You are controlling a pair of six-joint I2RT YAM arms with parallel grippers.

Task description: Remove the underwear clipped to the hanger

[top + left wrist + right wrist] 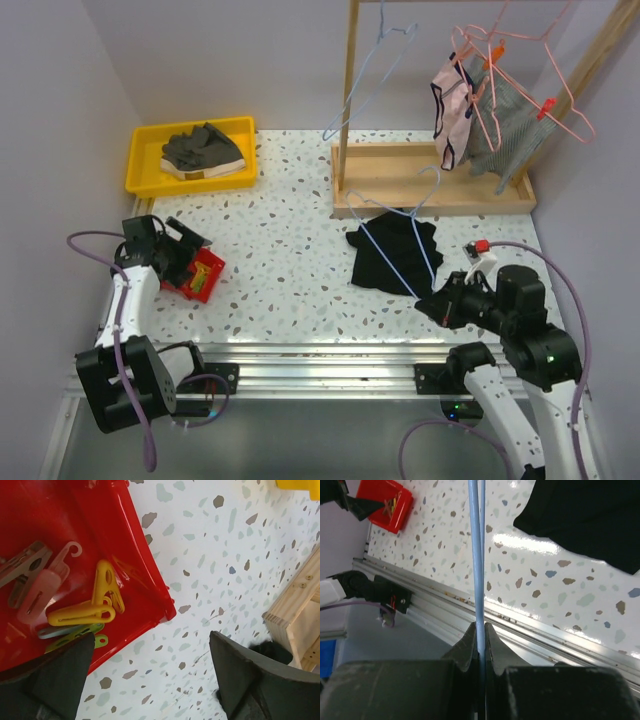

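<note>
Black underwear (392, 258) lies flat on the table, and a blue wire hanger (388, 260) is held above it. My right gripper (430, 300) is shut on the hanger's lower wire. In the right wrist view the blue wire (476, 555) runs straight up from between the closed jaws (479, 630), with the black underwear (590, 515) at upper right. A pink hanger (520, 75) on the wooden rack holds pink-white underwear (452, 110) and grey underwear (510, 125) with orange clips. My left gripper (198, 262) is open and empty over the red bin (200, 275).
The red bin (75, 555) holds yellow, green and clear clips. A yellow bin (145, 160) with grey garments is at the back left. The wooden rack base (370, 180) is at the back right, and a bare blue hanger (365, 75) hangs on its rail. An aluminium rail (530, 625) edges the table's front.
</note>
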